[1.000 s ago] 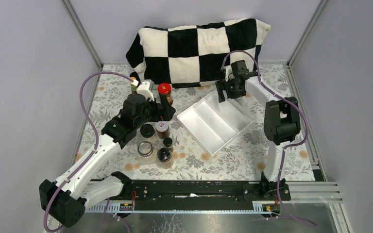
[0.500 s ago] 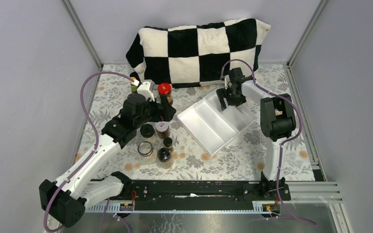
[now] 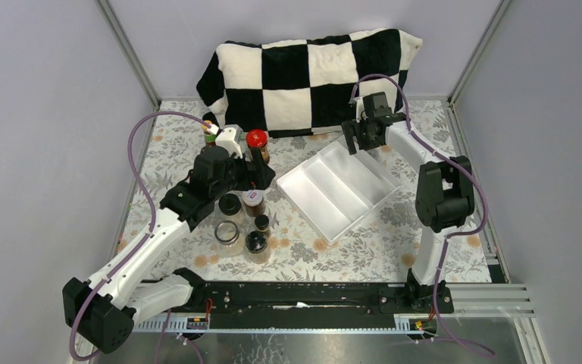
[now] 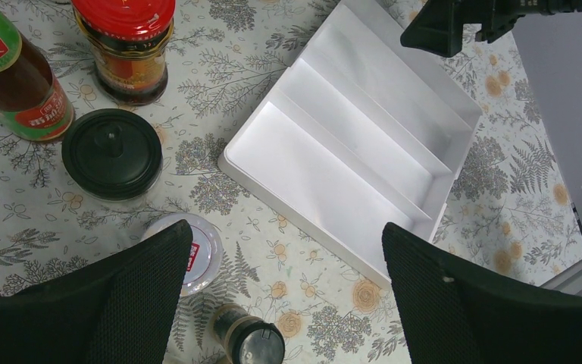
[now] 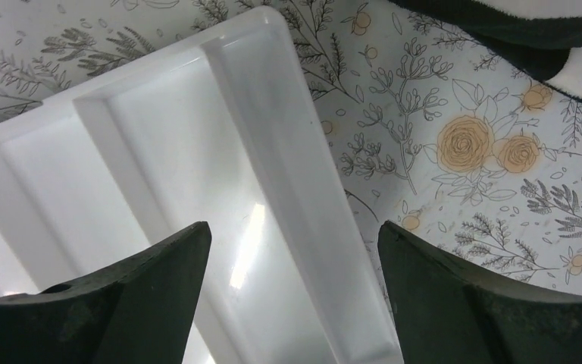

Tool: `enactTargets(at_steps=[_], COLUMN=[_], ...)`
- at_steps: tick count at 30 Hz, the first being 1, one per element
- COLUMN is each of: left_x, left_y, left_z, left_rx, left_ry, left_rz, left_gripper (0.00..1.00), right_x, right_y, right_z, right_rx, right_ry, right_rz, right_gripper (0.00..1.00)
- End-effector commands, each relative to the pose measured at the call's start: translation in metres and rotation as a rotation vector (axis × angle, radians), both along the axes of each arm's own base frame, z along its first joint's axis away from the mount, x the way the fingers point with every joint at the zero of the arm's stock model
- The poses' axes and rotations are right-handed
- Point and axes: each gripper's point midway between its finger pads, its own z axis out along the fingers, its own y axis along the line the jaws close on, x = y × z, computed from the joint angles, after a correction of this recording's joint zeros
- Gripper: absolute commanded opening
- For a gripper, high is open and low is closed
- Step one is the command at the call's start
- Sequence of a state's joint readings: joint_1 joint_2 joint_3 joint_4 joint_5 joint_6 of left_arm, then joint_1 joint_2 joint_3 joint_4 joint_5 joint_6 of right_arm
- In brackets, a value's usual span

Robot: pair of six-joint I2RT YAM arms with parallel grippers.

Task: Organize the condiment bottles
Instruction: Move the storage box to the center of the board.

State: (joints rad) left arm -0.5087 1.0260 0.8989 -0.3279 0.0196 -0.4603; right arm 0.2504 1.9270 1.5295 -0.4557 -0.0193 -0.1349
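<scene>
The condiment bottles stand in a cluster at the left of the table: a red-lidded jar (image 3: 256, 141), a yellow-capped sauce bottle (image 3: 210, 130), a black-lidded jar (image 3: 230, 203), a clear glass jar (image 3: 227, 232) and black-capped spice jars (image 3: 256, 243). My left gripper (image 3: 262, 176) hovers open above them with nothing between its fingers. In the left wrist view the red-lidded jar (image 4: 125, 42), a labelled sauce bottle (image 4: 15, 83), the black lid (image 4: 112, 153) and a small shaker (image 4: 250, 345) show below my left gripper (image 4: 284, 250). My right gripper (image 3: 364, 138) is open over the tray's far corner.
A white three-compartment tray (image 3: 333, 189) lies diagonally mid-table, with nothing in it; its long outer wall (image 5: 295, 152) runs between my right gripper's (image 5: 292, 243) jaws. A black-and-white checkered cushion (image 3: 311, 76) lies along the back wall. Grey walls enclose the flowered tabletop.
My right gripper dipped forward over the tray, then drew back to the tray's far corner. The left arm and the bottles have stayed put.
</scene>
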Motion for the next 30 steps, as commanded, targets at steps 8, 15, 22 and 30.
enactTargets(at_steps=[8,15,22,30], left_x=[0.007,0.008,0.008,0.01], left_y=[-0.002,-0.002,0.0,0.008], left_z=[0.001,0.0,0.002,0.007], left_rx=[0.001,0.001,0.002,0.005], left_ry=[-0.024,-0.022,-0.022,-0.026], left_rz=[-0.01,-0.005,0.007,0.061], left_gripper=[0.99,0.99,0.99,0.99], right_x=[0.001,-0.002,-0.028,-0.057], right_y=[0.003,-0.001,-0.01,-0.006], right_z=[-0.059,-0.074,-0.092,-0.099], right_rx=[-0.02,-0.027,-0.014,0.135], right_ry=[0.148,0.176,0.212,0.166], right_rz=[0.02,-0.03,-0.156,-0.345], right_gripper=[0.88,0.63,0.0,0.0])
